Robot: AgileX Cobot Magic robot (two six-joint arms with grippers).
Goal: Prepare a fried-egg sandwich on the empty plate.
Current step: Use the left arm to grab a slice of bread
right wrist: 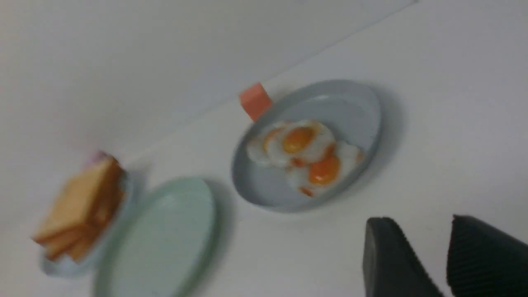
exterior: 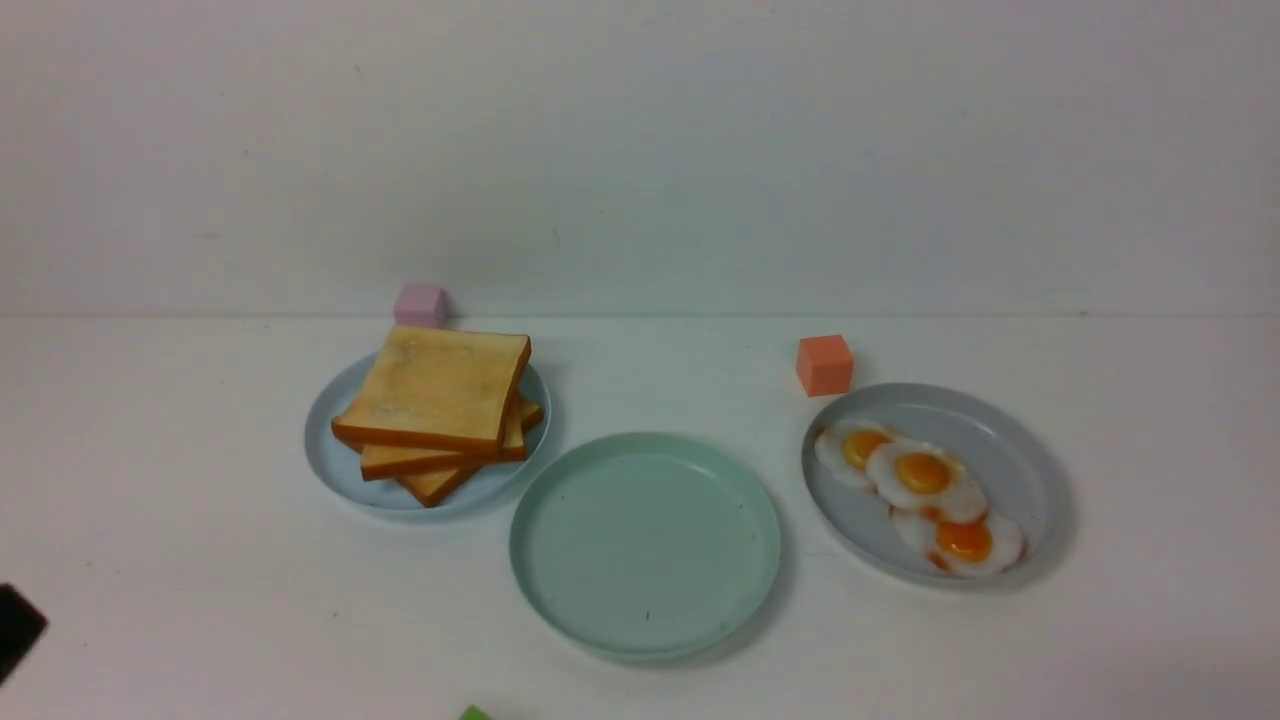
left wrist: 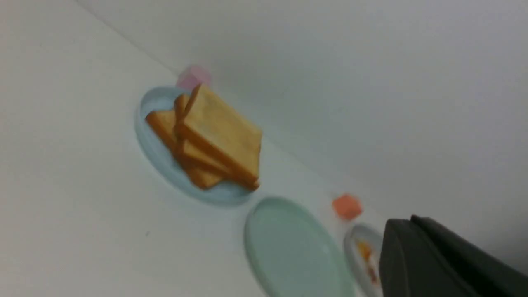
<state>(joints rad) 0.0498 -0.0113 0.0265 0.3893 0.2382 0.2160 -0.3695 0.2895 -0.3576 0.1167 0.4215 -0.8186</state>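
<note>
The round empty plate (exterior: pixel 645 545) lies flat on the worktop (exterior: pixel 150 450), facing up; left hand (left wrist: pixel 406 225) together, right hand (right wrist: pixel 420 222) apart.

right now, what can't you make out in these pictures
- green thing: front view, cut off by the bottom edge; unidentifiable
- left hand: front view shows only a dark corner at the left edge
- right hand: outside the front view altogether
- eggs: left wrist view, blurred and mostly hidden behind the left hand
- toast pile: front view, lower slices mostly covered by the top one; exact count unsure
</note>
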